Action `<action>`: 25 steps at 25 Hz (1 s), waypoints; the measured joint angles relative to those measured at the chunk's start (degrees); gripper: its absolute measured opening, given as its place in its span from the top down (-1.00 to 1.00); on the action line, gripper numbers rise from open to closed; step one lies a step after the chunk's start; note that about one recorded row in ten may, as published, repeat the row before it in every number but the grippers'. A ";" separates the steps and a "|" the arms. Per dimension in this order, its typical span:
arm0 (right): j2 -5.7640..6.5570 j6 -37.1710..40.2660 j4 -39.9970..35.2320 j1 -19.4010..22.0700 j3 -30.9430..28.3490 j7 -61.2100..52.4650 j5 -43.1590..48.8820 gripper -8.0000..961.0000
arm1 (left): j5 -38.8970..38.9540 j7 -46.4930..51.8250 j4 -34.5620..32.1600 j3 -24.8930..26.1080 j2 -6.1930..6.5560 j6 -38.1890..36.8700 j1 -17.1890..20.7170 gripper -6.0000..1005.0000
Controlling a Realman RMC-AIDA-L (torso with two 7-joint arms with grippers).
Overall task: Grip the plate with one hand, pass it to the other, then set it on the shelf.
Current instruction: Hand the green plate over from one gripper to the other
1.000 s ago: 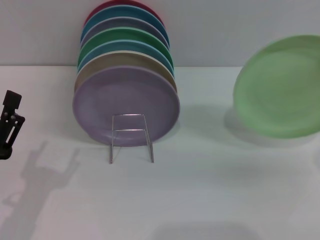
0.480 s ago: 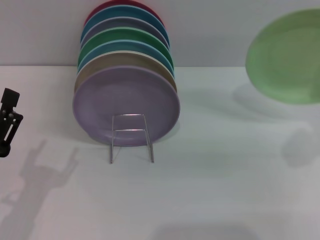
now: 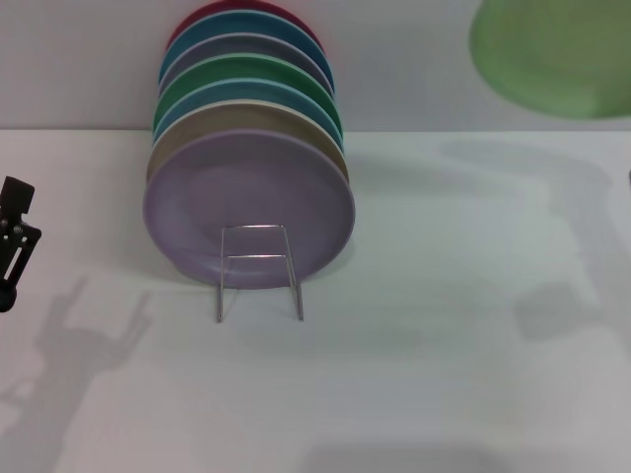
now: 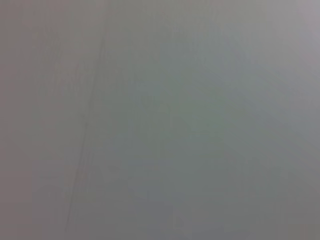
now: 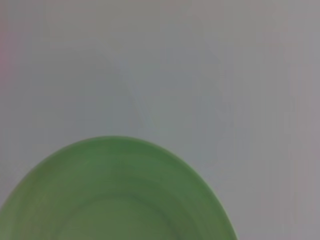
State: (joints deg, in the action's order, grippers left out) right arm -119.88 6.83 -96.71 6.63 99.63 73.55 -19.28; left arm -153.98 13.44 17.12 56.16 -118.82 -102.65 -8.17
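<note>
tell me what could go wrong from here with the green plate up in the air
The plate hangs high over the table and the right gripper holding it is out of view, so a slip could mean a long drop. The left gripper sits far across. The shelf looks full already, leaving little room.

The head camera looks forward and down from above onto a white table that meets a pale wall across the upper part of the frame. It stands far enough back to take in the wire rack at centre left, the left gripper at the left edge and the light green plate cut off by the upper right corner.

The right wrist camera sits very close to the plate, whose rim fills the lower left of its frame against pale background. That plate is what these two views share.

The left wrist camera faces a plain grey surface with nothing recognisable.
</note>
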 joint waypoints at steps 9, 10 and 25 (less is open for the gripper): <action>0.00 33.26 15.09 0.77 5.85 -20.09 -4.46 0.94 | 0.67 0.00 -0.29 0.00 -0.06 0.17 -0.08 -0.68; 0.00 34.95 15.67 1.34 6.23 -24.59 -4.46 0.94 | 0.68 0.00 -0.32 0.00 -0.08 0.22 -0.12 -0.68; 0.53 36.65 20.62 6.05 14.01 -61.78 1.77 0.94 | 0.82 0.00 -0.42 0.05 -0.07 0.64 -0.42 -0.68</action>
State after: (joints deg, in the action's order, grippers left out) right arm -119.35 43.48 -76.10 12.68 113.63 11.76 -17.52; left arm -153.15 13.44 16.70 56.21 -118.89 -102.01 -8.59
